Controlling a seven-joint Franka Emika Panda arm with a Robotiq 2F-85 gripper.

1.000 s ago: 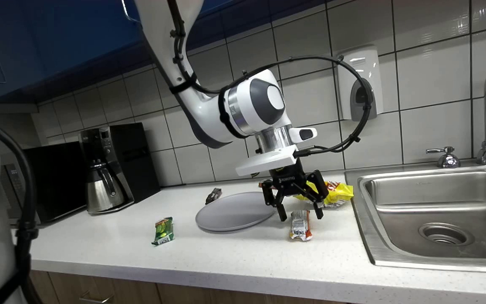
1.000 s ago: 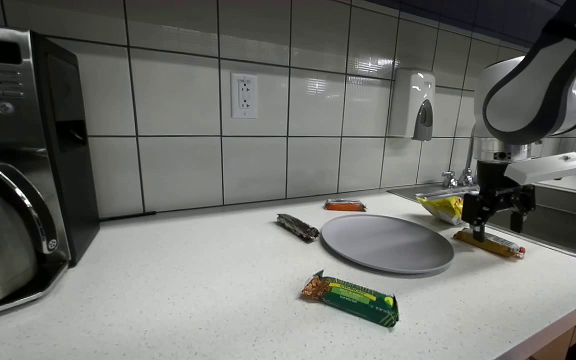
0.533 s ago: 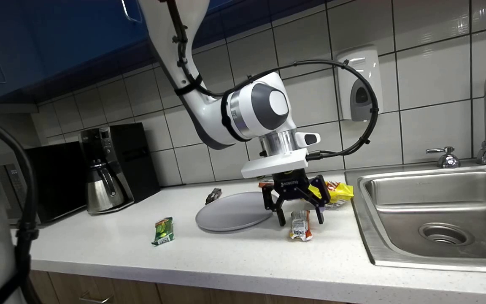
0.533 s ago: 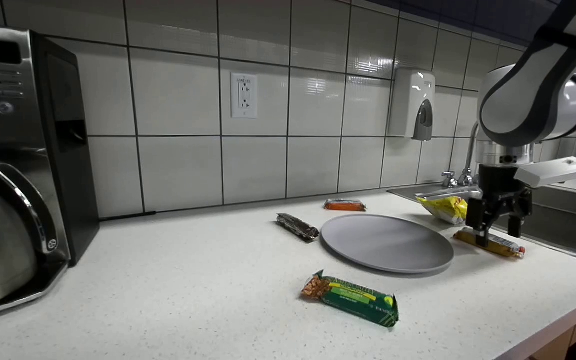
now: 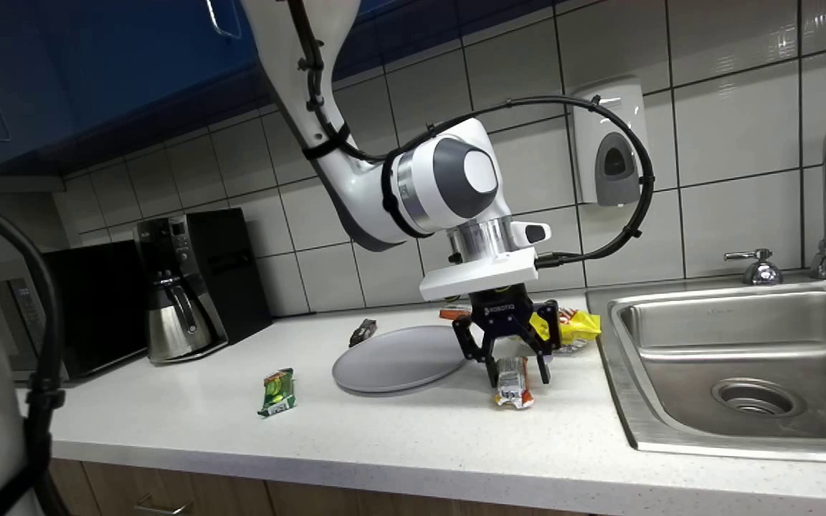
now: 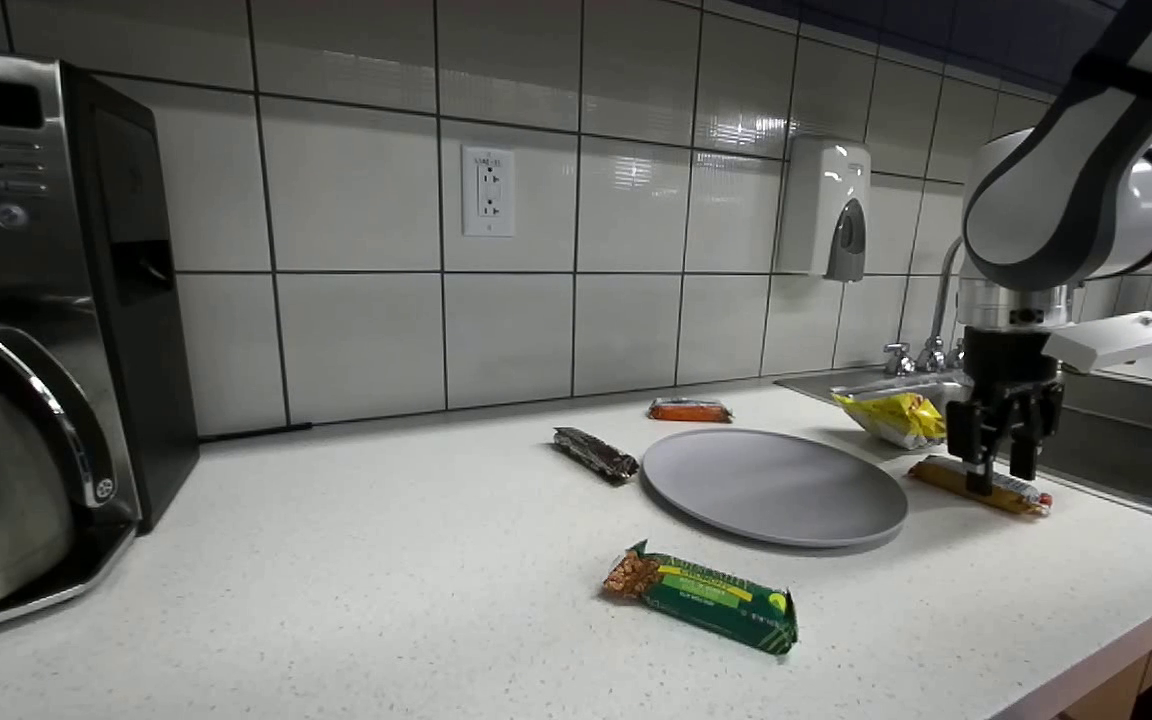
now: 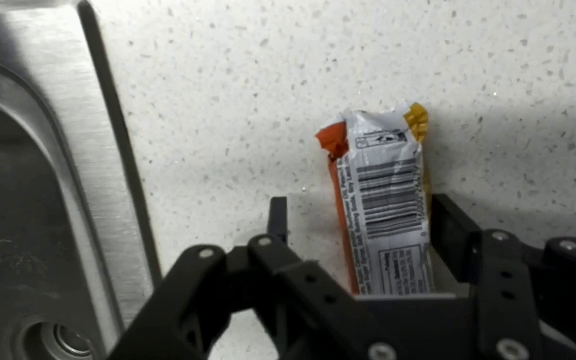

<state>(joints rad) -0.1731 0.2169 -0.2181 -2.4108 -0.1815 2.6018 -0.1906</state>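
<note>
The tool (image 7: 363, 215) is spread wide, with a snack bar (image 7: 388, 200) between its fingers. In the wrist view, the three o'clock finger is right by the bar; I can't tell if it touches. The nine o'clock finger is apart. The bar lies on the countertop (image 7: 208, 90), white with black stripes and orange and yellow edges. The sink (image 7: 103, 215) is farther, at nine o'clock.

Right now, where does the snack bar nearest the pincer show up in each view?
In an exterior view: the snack bar lies right of centre, between the tips of the open pincer.
In an exterior view: snack bar far right, partly behind the pincer.
Wrist view: snack bar right of centre, running up the picture.
Shared landmark: the sink, visible in all three.
</note>
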